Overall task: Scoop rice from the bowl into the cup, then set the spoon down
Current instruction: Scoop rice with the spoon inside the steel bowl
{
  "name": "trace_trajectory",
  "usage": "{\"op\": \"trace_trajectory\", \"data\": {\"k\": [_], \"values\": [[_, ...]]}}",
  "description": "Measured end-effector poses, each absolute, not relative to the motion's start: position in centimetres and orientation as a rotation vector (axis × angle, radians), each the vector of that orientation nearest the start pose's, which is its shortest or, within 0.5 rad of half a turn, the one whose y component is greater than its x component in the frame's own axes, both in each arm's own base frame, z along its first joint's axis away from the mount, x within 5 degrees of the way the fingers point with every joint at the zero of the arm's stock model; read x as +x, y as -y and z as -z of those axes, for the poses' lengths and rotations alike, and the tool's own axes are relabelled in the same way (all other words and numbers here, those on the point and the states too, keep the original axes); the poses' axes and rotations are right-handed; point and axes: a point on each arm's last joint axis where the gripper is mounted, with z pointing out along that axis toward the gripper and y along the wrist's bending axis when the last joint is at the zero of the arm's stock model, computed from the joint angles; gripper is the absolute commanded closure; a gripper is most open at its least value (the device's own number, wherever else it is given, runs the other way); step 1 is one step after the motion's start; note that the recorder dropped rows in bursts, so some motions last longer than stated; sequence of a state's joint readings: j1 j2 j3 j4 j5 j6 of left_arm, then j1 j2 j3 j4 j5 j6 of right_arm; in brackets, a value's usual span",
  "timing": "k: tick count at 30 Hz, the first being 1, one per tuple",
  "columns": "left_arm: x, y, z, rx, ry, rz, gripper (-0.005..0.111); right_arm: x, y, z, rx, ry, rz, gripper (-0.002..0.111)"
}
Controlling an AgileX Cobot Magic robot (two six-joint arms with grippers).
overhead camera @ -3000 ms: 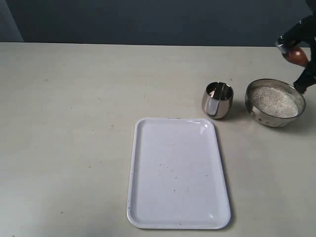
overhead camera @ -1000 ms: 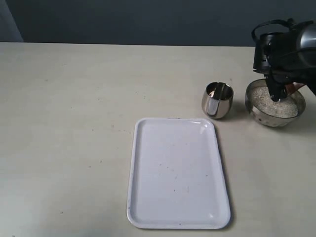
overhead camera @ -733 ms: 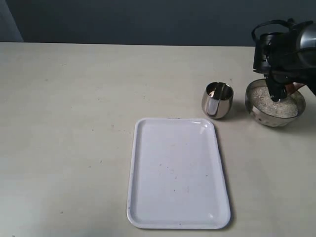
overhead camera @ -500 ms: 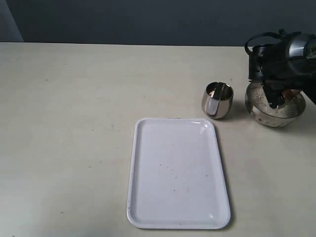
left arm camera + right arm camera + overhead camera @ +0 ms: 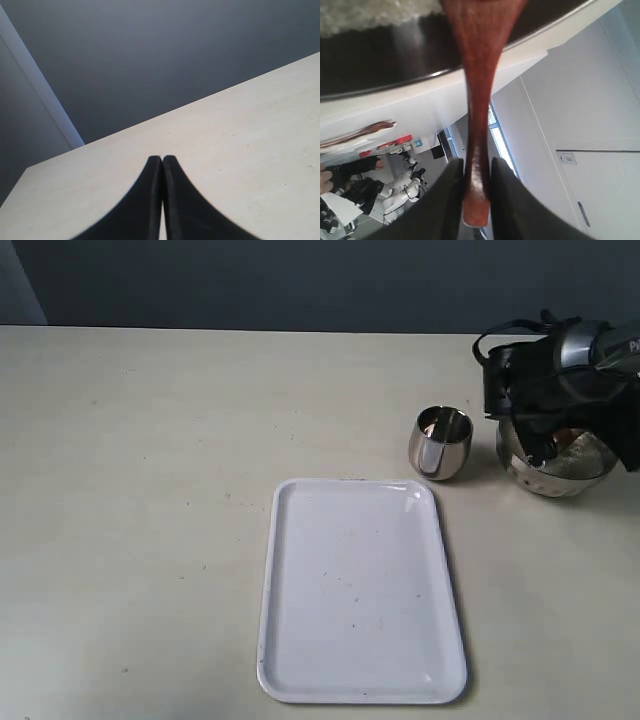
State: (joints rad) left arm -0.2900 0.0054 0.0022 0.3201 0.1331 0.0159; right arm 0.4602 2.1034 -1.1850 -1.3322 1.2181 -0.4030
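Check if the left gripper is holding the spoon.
No, the left gripper is shut on nothing over the table, while the spoon is clamped by its handle in the right gripper.

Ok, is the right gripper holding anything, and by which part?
The wooden spoon, pinched near the end of its handle by the right gripper.

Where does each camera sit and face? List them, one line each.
Exterior: above, looking down on table, tray, cup, bowl; right arm shows.
Left wrist: on its arm, facing across the table toward a dark wall; shut left gripper shows.
Right wrist: on its arm, facing along the spoon into the bowl's rice; right gripper clamps the spoon.
Shared: exterior and right wrist both show the bowl.
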Motion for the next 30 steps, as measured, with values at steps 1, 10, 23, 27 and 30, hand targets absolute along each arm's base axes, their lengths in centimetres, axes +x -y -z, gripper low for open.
{"op": "trace_trajectory", "data": {"k": [1, 10, 23, 27, 30], "values": [[5.6, 1.3, -20.1, 0.465, -1.550, -0.067, 0.106, 36.6, -8.9, -13.9, -2.238, -1.956, 1.825, 0.109], [5.6, 1.3, -20.1, 0.465, -1.550, -0.067, 0.106, 35.6, -8.9, -13.1, -2.263, -2.134, 1.667, 0.109], [5.6, 1.3, -20.1, 0.465, -1.550, -0.067, 0.106, 36.1, -8.8, -14.7, -2.125, -2.485, 1.240, 0.109], [5.6, 1.3, -20.1, 0.465, -1.550, -0.067, 0.106, 36.1, -8.5, -14.7, -2.132, -2.496, 1.222, 0.109], [5.6, 1.3, -20.1, 0.465, -1.550, -0.067, 0.106, 36.5, -7.8, -15.0, -2.092, -2.534, 1.206, 0.109]]}}
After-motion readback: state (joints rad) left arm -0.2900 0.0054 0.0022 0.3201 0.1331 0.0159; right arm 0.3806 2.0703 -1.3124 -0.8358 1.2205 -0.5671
